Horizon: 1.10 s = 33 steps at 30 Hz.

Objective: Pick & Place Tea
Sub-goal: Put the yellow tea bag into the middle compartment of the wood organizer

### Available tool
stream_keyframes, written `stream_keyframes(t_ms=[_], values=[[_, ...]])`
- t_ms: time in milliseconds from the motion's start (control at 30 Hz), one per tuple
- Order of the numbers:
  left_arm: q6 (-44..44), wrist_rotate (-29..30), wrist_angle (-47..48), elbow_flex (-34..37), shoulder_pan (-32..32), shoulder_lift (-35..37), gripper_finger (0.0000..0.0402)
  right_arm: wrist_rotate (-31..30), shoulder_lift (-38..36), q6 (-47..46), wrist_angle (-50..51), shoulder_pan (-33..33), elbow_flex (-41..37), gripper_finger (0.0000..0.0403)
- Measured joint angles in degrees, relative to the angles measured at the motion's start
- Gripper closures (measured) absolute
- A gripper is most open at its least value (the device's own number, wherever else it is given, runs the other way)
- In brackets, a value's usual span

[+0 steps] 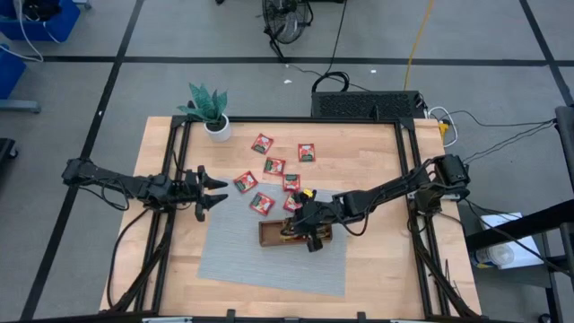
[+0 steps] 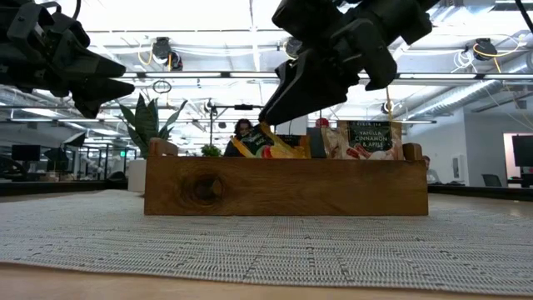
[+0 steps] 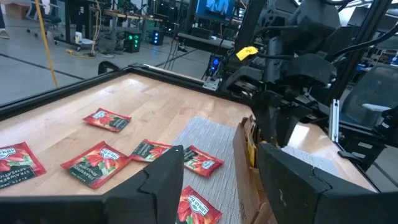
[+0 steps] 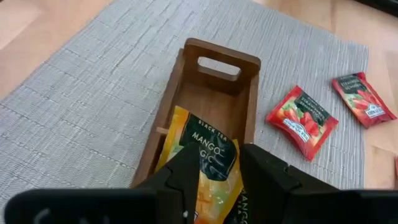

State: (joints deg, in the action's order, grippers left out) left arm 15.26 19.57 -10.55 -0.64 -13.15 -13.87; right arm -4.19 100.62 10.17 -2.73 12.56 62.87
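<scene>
From my low camera the nearest thing is a strip of bare wooden table top, then the grey woven mat (image 2: pixel 266 237), running bare back to the wooden tray (image 2: pixel 283 185) that sits on it. I have the right gripper (image 4: pixel 214 168) above the tray, its fingers (image 4: pixel 186 171) set close on either side of an orange-yellow mango sachet (image 4: pixel 202 158). I cannot tell whether they are pinching it or merely flanking it. The sachet leans in the tray's middle compartment. The end compartment with the handle slot is bare wood, and a vanilla cinnamon sachet (image 2: pixel 371 137) stands upright at the other end.

Looking down, I see the mat free on the near and left sides of the tray. Just beyond the tray's far edge lie red sachets (image 1: pixel 262 203), some on the mat's rim and some on the table (image 1: pixel 377 152). They are scattered toward the potted plant (image 1: pixel 212 112) at the far left corner. Two (image 1: pixel 308 152) sit well apart near the far edge.

My left gripper (image 1: pixel 215 190) hovers over the table's left side, jaws apart and holding nothing, pointed at the scattered sachets. The strip of table to the right of the mat, under the right arm, is bare wood.
</scene>
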Motion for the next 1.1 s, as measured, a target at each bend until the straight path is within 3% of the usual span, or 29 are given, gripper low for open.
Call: stream_keyframes(t_ms=[333,600,933,1100], values=[[0.0,0.0,0.0,0.0,0.0,0.0,0.0197,0.0,0.0,0.0,1.5,-0.1,0.0,0.0339],[0.0,0.0,0.0,0.0,0.0,0.0,0.0197,-0.6,0.0,3.3,1.8,-0.2,0.0,0.0399],[0.0,0.0,0.0,0.0,0.0,0.0,0.0197,-14.3,0.0,7.5,1.5,2.0,0.0,0.0403],[0.0,0.0,0.0,0.0,0.0,0.0,0.0197,-18.3,-0.5,7.8,0.4,5.5,0.0,0.0403]])
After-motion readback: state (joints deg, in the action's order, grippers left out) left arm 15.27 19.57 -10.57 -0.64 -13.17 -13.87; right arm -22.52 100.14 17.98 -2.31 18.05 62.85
